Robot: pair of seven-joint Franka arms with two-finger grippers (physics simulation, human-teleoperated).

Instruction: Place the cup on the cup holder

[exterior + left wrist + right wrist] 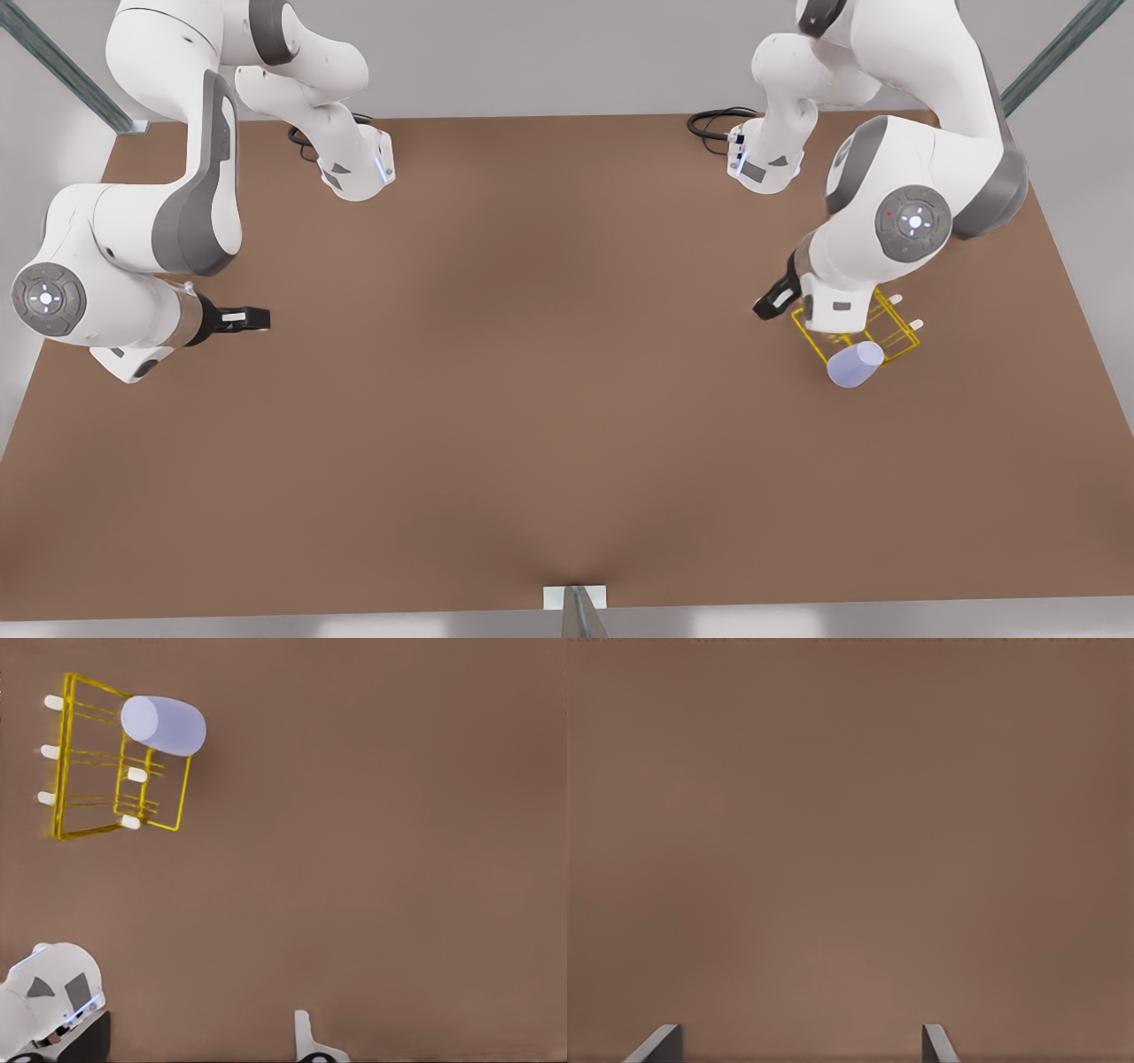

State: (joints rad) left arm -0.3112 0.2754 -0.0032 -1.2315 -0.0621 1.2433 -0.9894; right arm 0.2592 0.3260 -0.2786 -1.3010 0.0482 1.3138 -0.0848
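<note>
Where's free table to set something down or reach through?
Bare table across the whole middle and near edge, between the two arms. Crowded by the front view's right edge: cup on the cup holder, left tool beside it. Right tool waits opposite.

Brown table (pixel 549 399) fills the scene, pale grey wall (pixel 532 53) behind, metal struts (pixel 62 71)

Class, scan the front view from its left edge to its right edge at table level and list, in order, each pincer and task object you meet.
Right pincer over bare table → left pincer beside the rack → cup, lying on the cup holder, whose white-tipped pegs reach farthest toward the front view's right.
</note>
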